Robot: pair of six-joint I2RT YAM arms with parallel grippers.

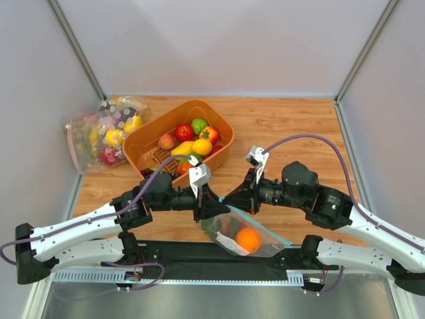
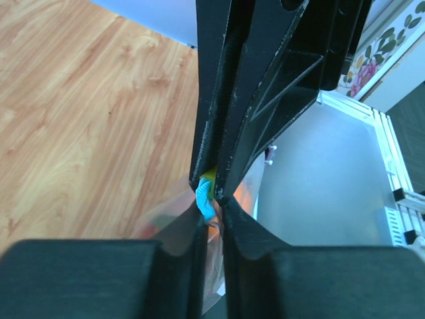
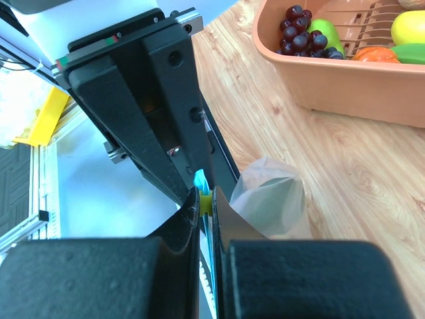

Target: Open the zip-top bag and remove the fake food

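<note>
1. The left claw (image 1: 206, 207) is clamping shut on the light-blue zip strip (image 2: 204, 203) of the zip-top bag (image 1: 273, 243). In the left wrist view the strip is sitting between the 2 fingers with a small gap still showing.
2. The right claw (image 1: 230, 199) is gripping the same strip from the opposite side. In its wrist view the fingers are squeezing together on the teal edge and a small yellow piece (image 3: 206, 202).
3. The 2 claws are meeting almost tip to tip. The bag is trailing from their fingertips back toward the arm bases, with the strip running away from the right claw along the bag's top edge.
4. The fake food is lying inside the bag: a round orange (image 1: 248, 239) well behind the right claw, and a dark green fruit (image 1: 211, 226) and red pieces (image 1: 230, 230) just behind the left claw.
5. The step in hand looks like the opening itself, and the mouth is not yet gaping. Whether each claw is holding its own lip or both lips together cannot be told.
6. The next move is probably calling for the claws to draw apart gently, each pinching firmly, so that the seal peels open without the thin plastic slipping free.
7. The orange basket (image 1: 139, 154) of other produce is sitting beyond the claws, away from the bag.
</note>
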